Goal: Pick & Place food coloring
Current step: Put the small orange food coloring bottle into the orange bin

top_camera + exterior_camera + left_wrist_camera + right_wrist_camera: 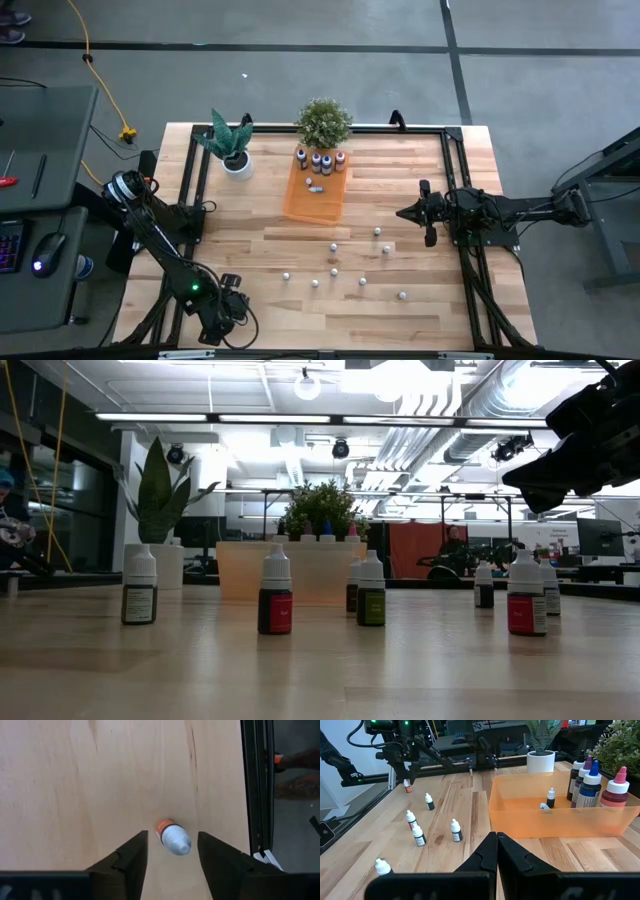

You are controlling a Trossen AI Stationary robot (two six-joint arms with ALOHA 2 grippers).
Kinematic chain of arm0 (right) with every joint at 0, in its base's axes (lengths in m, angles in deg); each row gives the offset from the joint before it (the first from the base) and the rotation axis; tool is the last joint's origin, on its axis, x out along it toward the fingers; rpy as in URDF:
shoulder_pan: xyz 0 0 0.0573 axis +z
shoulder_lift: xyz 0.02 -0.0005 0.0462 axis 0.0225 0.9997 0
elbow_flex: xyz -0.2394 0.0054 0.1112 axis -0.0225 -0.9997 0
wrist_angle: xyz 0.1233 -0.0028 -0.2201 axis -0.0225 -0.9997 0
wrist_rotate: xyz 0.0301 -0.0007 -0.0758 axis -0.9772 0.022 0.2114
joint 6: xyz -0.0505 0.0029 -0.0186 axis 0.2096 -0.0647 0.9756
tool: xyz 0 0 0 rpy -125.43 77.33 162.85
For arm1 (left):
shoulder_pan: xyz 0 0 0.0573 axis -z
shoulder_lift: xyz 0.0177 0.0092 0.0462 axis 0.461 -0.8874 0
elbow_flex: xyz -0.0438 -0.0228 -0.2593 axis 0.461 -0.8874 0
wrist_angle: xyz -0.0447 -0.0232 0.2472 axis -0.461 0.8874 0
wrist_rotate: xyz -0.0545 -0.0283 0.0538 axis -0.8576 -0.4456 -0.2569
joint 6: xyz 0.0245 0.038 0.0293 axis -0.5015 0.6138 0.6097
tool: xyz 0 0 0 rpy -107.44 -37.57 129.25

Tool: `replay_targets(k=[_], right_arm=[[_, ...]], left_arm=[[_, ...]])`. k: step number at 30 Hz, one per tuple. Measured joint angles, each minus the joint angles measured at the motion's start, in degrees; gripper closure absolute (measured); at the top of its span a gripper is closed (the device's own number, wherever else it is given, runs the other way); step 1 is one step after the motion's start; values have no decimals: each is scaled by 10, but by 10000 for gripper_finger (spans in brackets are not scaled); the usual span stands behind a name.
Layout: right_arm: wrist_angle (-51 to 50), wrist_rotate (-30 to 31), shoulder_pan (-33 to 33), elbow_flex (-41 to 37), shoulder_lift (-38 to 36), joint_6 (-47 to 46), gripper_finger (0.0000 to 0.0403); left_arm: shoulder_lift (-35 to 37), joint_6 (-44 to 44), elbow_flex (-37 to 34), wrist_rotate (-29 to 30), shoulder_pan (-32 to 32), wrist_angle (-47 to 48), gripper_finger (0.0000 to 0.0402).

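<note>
My left gripper [170,857] half open, straddling standing bottle [173,836], nothing held; centre, close on body, lift straight.

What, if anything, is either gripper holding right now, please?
Nothing: the left gripper straddles a standing orange-labelled bottle without touching; the right gripper is shut and empty.

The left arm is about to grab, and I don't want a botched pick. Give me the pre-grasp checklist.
1. Bottle centred in the left pincer: ok, it stands upright between the fingers.
2. Fingers gripping the bottle: not ok, there is a gap on each side.
3. Right pincer out of the way: ok, shut, over the table's right side.
4. Room in the orange tray: ok, its near end is bare.
5. Bottle's cap tight: cannot tell.
</note>
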Motion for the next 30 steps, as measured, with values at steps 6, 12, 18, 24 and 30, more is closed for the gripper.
replay_targets(k=[6, 12, 18, 24, 30], right_arm=[[0, 0, 0, 0, 0, 0, 402], [0, 0, 0, 0, 0, 0, 402], [0, 0, 0, 0, 0, 0, 402], [0, 0, 0, 0, 0, 0, 402], [0, 0, 0, 0, 0, 0, 402]], left_arm=[[0, 1, -1, 0, 0, -3, 239], [0, 2, -6, 2, 0, -14, 239], [0, 2, -6, 1, 0, -14, 239], [0, 4, -6, 0, 0, -13, 239], [0, 4, -6, 0, 0, -13, 239]])
